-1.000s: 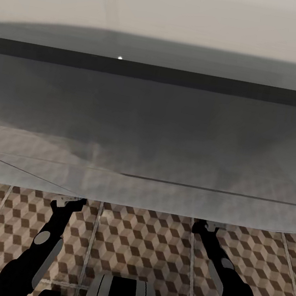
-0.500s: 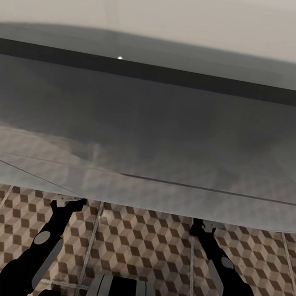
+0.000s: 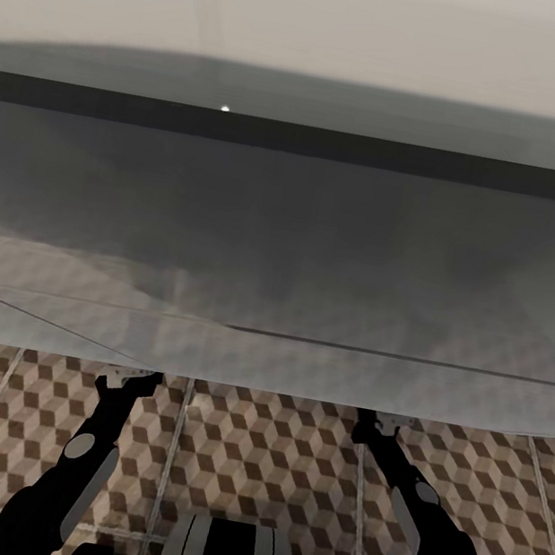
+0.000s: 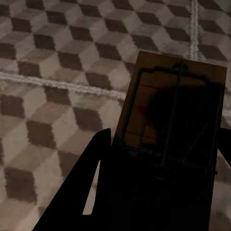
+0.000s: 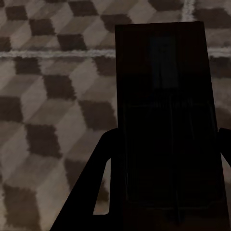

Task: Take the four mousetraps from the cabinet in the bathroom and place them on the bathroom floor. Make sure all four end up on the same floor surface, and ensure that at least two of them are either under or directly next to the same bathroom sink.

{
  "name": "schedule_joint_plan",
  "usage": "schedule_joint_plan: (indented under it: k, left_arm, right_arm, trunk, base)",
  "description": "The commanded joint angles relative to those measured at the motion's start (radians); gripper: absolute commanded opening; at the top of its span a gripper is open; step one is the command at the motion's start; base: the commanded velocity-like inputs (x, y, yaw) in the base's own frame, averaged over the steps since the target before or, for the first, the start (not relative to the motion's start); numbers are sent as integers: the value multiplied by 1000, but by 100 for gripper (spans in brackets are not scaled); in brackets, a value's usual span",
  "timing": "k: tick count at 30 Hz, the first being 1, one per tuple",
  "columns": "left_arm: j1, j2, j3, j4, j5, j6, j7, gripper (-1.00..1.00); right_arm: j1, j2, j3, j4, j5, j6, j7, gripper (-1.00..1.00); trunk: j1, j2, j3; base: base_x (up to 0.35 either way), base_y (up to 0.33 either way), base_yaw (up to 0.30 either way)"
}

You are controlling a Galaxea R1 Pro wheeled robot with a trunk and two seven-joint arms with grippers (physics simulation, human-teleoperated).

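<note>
Mousetraps gripped in both tools, above cube-patterned bathroom floor, under sink

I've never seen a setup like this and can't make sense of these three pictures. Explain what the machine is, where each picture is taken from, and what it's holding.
This is a simulated two-armed robot on wheels, driven by a person. The big picture comes from a camera on its head, looking down: the wide white and grey slab across it is the sink, seen close up, and below it is the bathroom floor with its cube-pattern tiles. The two dark arms reach forward under the sink's edge, ending in the left gripper and the right gripper.

The two smaller pictures come from cameras near each gripper, looking along its fingers. The left gripper's camera shows a mousetrap, a tan board with a black wire bar, between the fingers, above the tiles. The right gripper's camera shows a second mousetrap held likewise, deep in shadow. Whether either touches the floor, I cannot tell.
</note>
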Motion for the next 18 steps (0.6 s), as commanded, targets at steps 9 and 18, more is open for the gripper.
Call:
schedule_joint_plan:
  k: [9, 18]
  left_arm:
    - [0, 0, -1, 0, 8, -3, 1, -100]
    - [0, 0, -1, 0, 8, -3, 1, -100]
  right_arm:
    - [0, 5, 9, 1, -4, -3, -7, -100]
    - [0, 6, 9, 1, -2, -3, -12, -100]
  trunk:
    - [0, 0, 0]
    - [0, 0, 0]
  base:
    - [0, 0, 0]
    - [0, 0, 0]
